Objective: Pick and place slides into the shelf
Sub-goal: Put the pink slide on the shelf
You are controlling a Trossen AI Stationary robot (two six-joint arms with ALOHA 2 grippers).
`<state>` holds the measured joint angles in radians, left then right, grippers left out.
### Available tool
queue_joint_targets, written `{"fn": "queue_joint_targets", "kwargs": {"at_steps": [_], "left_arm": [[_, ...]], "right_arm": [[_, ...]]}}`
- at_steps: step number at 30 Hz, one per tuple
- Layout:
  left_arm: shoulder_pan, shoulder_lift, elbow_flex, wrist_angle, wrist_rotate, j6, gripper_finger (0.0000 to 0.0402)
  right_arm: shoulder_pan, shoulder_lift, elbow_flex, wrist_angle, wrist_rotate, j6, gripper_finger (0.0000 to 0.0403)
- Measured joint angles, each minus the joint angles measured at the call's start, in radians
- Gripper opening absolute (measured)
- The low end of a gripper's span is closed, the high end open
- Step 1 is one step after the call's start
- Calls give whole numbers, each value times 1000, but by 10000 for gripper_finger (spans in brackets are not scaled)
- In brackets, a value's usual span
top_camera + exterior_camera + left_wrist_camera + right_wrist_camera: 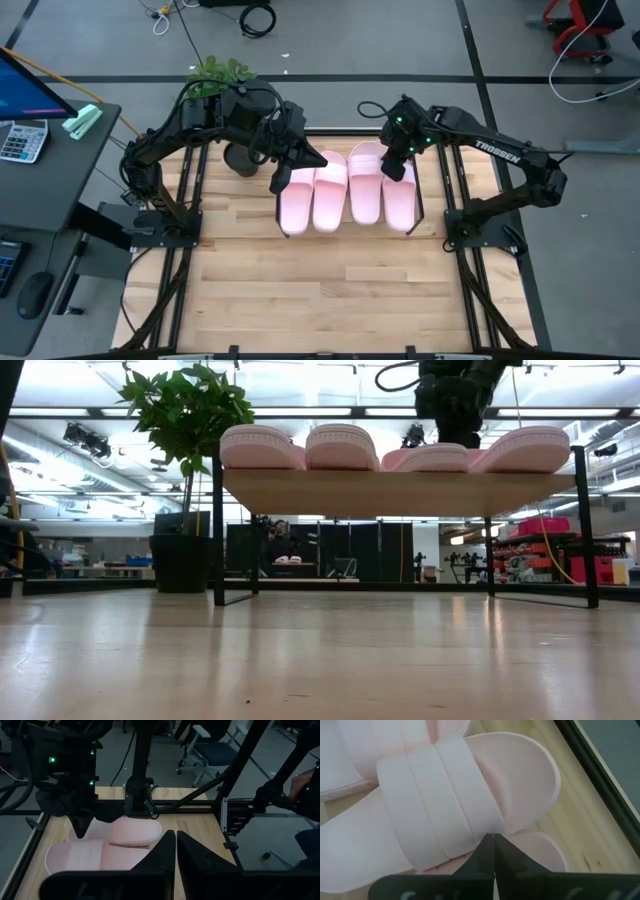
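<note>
Four pale pink slides point(347, 190) lie side by side on the shelf point(400, 490), soles on its board. My right gripper point(493, 837) is shut and points down over the second slide from the right, its tips at the edge of the wide strap. In the low view it point(455, 430) comes down between the two right-hand slides. My left gripper point(175, 837) is shut and hovers above the leftmost slide point(293, 200), touching nothing. It does not show in the low view. My right gripper comes from above with shut fingertips at the strap's edge point(487, 827) of the second slide from the right, where the strap meets the ribbed footbed. I cannot tell whether the tips touch it. The slide lies on the shelf.
A potted plant point(228, 110) stands just beyond the shelf's left far corner. The shelf's thin black frame point(600, 765) runs close beside the rightmost slide. Bare wood tabletop point(320, 290) stretches from the shelf to the near edge. A desk with a calculator point(22, 140) stands left of the table.
</note>
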<state>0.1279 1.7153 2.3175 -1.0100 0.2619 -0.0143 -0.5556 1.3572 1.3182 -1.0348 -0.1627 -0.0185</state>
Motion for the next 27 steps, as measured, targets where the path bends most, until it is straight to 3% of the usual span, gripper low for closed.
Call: {"fn": "queue_joint_targets", "kwargs": {"at_steps": [27], "left_arm": [[10, 0, 0, 1, 0, 1, 14]], "right_arm": [[-7, 101, 4, 42, -7, -54, 0]]}}
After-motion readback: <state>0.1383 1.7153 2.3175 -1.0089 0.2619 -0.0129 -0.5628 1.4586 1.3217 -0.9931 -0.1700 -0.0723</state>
